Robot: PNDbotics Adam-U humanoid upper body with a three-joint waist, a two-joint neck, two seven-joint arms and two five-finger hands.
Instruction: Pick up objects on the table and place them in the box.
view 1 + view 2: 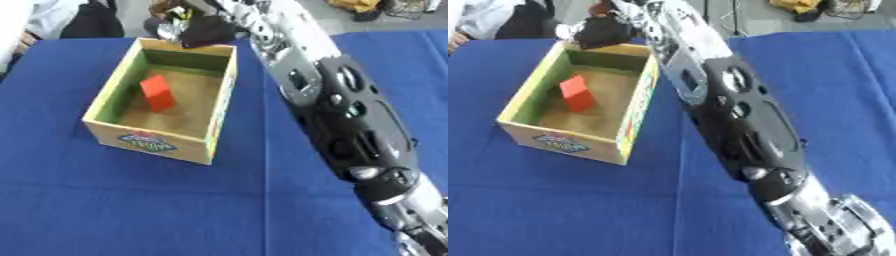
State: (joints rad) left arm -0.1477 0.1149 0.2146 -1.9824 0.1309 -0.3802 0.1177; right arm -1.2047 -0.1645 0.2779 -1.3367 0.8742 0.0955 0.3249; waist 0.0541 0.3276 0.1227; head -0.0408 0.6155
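1. Left eye view: open cardboard box [210, 150] sits on the blue table [131, 210], toward the far left part, printed label on its near wall.
2. One red block [157, 93] already stands inside the box on its floor, near the left wall. That piece is done.
3. Right arm [350, 120] reaches diagonally from the near right corner to the far edge; right hand [206, 31] is just past the box's far wall.
4. Hand state: it reads as a dark mass with something light beside it, possibly an object. Cannot tell if the fingers are curled or holding anything.
5. Left hand not visible in either view.
6. Remaining: no loose objects show on the visible table. Judgement: task is late-stage; at most whatever is at the far edge is left.
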